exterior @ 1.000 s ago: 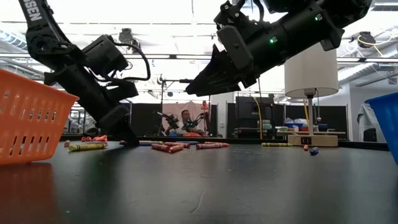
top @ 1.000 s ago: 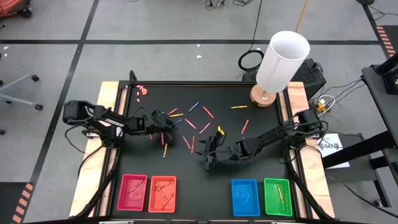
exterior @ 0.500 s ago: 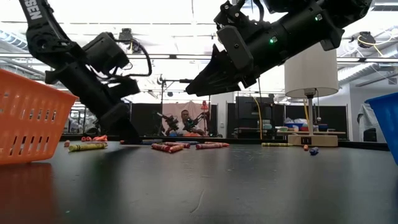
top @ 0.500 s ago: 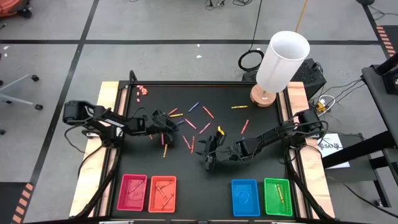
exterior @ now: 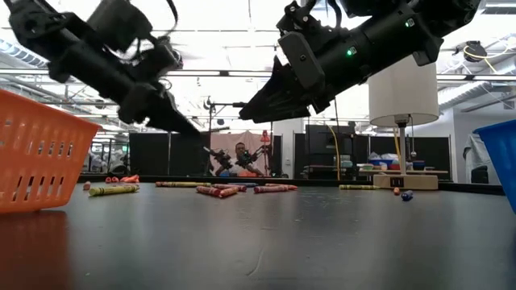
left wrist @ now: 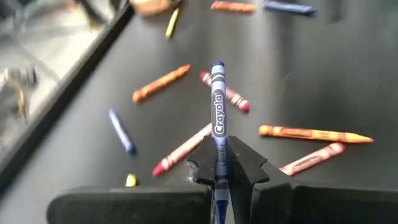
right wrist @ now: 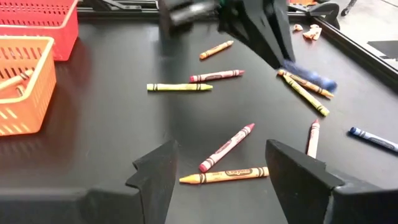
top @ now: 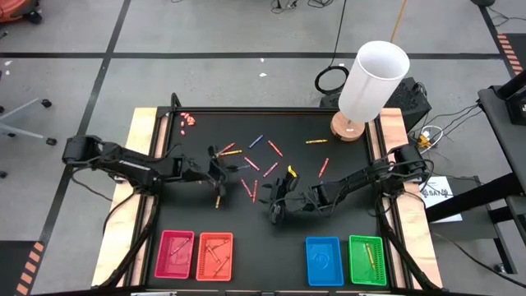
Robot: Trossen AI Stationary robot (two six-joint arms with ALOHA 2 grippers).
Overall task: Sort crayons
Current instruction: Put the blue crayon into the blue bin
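A blue crayon (left wrist: 217, 106) is clamped between the closed fingers of the left gripper (top: 222, 161), raised above the crayons (top: 261, 164) scattered on the black table (top: 345, 177). Rightward, the right gripper (top: 278, 197) is held wide, empty, above the mat.

Overhead view is evenly lit from above; I see only faint shadows on the black table (top: 345, 222), and the white lamp shade (top: 374, 78) reads very bright. Table-level view is strongly backlit by ceiling lights, so both arms show as dark silhouettes; the left arm (exterior: 113, 64) smears with motion blur. My left wrist camera holds the blue crayon (left wrist: 217, 102) sharp, background soft. Right wrist view: the far arm is blurred.
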